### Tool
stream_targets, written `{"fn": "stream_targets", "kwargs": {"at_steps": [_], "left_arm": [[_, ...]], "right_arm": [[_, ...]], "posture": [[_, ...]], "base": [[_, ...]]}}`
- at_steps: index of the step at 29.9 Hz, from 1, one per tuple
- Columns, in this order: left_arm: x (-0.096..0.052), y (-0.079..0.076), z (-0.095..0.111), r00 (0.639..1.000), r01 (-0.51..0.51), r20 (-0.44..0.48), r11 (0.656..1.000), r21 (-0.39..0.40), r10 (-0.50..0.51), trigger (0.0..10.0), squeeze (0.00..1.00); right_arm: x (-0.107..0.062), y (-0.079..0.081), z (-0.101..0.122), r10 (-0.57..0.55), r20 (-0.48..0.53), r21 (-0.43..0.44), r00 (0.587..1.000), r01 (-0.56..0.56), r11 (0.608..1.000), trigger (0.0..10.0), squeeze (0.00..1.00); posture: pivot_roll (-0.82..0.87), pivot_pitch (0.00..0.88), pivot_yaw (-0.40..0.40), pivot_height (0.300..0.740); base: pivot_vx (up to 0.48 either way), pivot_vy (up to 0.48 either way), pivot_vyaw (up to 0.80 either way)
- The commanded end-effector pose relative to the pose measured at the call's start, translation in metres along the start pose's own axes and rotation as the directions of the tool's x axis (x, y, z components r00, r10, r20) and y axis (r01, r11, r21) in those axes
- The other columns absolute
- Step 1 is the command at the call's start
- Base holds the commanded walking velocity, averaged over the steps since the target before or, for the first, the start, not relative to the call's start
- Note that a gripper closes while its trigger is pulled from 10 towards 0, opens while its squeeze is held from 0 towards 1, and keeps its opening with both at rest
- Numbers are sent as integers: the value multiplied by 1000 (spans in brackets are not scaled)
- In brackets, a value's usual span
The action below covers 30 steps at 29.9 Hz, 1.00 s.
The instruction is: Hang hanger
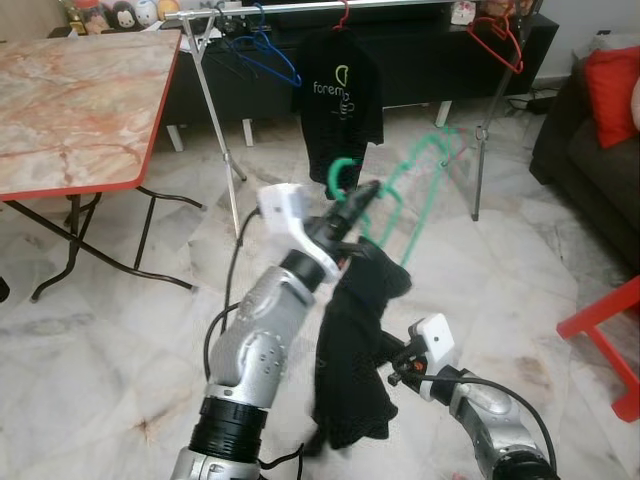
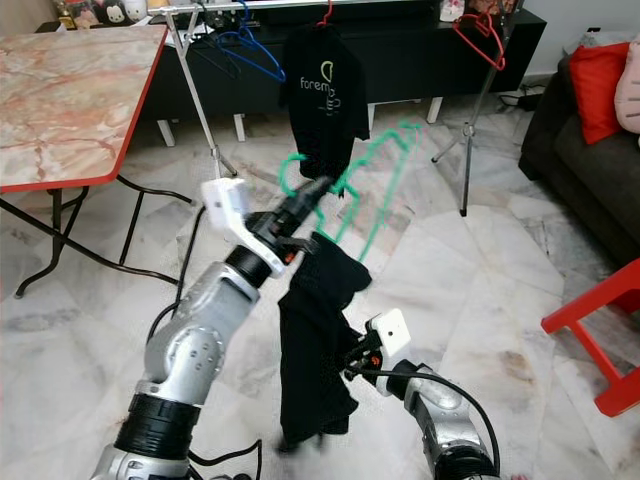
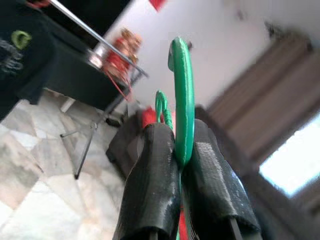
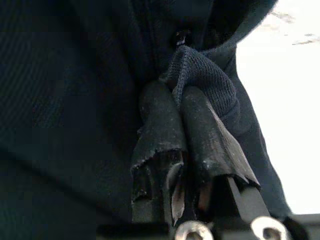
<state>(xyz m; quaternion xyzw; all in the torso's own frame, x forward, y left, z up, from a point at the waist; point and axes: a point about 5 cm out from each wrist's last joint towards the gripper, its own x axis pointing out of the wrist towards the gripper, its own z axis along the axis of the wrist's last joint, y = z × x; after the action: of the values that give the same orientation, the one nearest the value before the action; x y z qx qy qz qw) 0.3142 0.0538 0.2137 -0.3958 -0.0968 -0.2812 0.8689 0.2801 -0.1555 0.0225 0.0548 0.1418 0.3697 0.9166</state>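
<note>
Right gripper pinched shut on a fold of the dark garment, low and nearest.

Farther out, the left gripper was clamped on the green hanger just below its hook, forearm raised toward the clothes rail well beyond. Hanger judged light and stiff, best held at the neck; cloth limp, likely to slide.

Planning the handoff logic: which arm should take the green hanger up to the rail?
Left. The left gripper is shut on the green hanger, raised toward the rail. The right gripper sits low, pinching the dark garment.
</note>
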Motion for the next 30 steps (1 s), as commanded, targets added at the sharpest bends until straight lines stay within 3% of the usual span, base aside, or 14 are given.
{"fn": "stream_targets", "kwargs": {"at_steps": [1, 2, 6, 7, 8, 9, 10, 11, 15, 22, 23, 25, 27, 30], "left_arm": [[11, -25, -7, 993, 10, 115, 961, -276, 23, 10000, 0], [12, -27, -7, 993, 16, 117, 957, -289, 18, 10000, 0], [14, -50, -10, 987, 151, 26, 968, 200, -159, 10000, 0], [14, -50, -10, 987, 151, 26, 968, 200, -159, 10000, 0], [15, -58, -6, 972, 196, 23, 862, 467, -233, 10000, 0], [15, -58, -6, 972, 196, 23, 862, 467, -233, 10000, 0], [14, -59, -7, 958, 232, -20, 730, 643, -287, 10000, 0], [13, -59, -10, 951, 250, -49, 672, 697, -304, 10000, 0], [12, -51, -11, 952, 251, -82, 598, 761, -296, 10000, 0], [7, -50, -19, 918, 320, -197, 351, 880, -343, 10000, 0], [3, -50, -29, 888, 370, -280, 205, 906, -364, 10000, 0], [0, -50, -36, 868, 395, -323, 127, 910, -378, 10000, 0], [-2, -50, -42, 852, 415, -353, 88, 906, -388, 10000, 0], [-4, -51, -47, 853, 432, -346, 154, 889, -391, 10000, 0]], "right_arm": [[-1, 2, 0, 14, 7, 15, 1000, -14, 1000, 0, 0], [-1, 2, 0, 18, 7, 16, 1000, -18, 1000, 0, 0], [-1, 3, -1, 37, 1, 23, 999, -37, 999, 0, 0], [-1, 3, -1, 37, 1, 23, 999, -37, 999, 0, 0], [-2, 4, -2, 47, -5, 25, 999, -47, 999, 0, 0], [-2, 4, -2, 47, -5, 25, 999, -47, 999, 0, 0], [-3, 4, -2, 52, -8, 27, 999, -52, 998, 0, 0], [-4, 4, -3, 53, -10, 28, 999, -53, 998, 0, 0], [-4, 5, -4, 59, -16, 27, 998, -59, 998, 0, 0], [-4, 6, -4, 67, -23, 25, 998, -66, 997, 0, 0], [-3, 6, -5, 70, -26, 24, 997, -69, 997, 0, 0], [-3, 7, -4, 73, -28, 24, 997, -72, 997, 0, 0], [-4, 7, -5, 75, -35, 21, 997, -74, 997, 0, 0], [-4, 8, -6, 79, -41, 21, 996, -78, 997, 0, 0]], "posture": [[-34, 86, 5, 740], [-34, 86, 5, 740], [-39, 88, 3, 740], [-39, 88, 3, 740], [-39, 88, 3, 740], [-39, 88, 3, 740], [-38, 87, 1, 740], [-38, 87, 1, 740], [-38, 85, 1, 740], [-35, 82, 0, 740], [-34, 80, 0, 740], [-34, 80, 0, 740], [-34, 80, 0, 740], [-35, 80, 0, 740]], "base": [[0, 0, 0], [0, 0, 0], [0, 0, 0], [0, 0, 0], [0, 0, 0], [0, 0, 0], [0, 0, 0], [0, 0, 0], [0, 0, 0], [0, 0, 0], [0, 0, 0], [0, 0, 0], [0, 0, 0], [0, 0, 0]]}}
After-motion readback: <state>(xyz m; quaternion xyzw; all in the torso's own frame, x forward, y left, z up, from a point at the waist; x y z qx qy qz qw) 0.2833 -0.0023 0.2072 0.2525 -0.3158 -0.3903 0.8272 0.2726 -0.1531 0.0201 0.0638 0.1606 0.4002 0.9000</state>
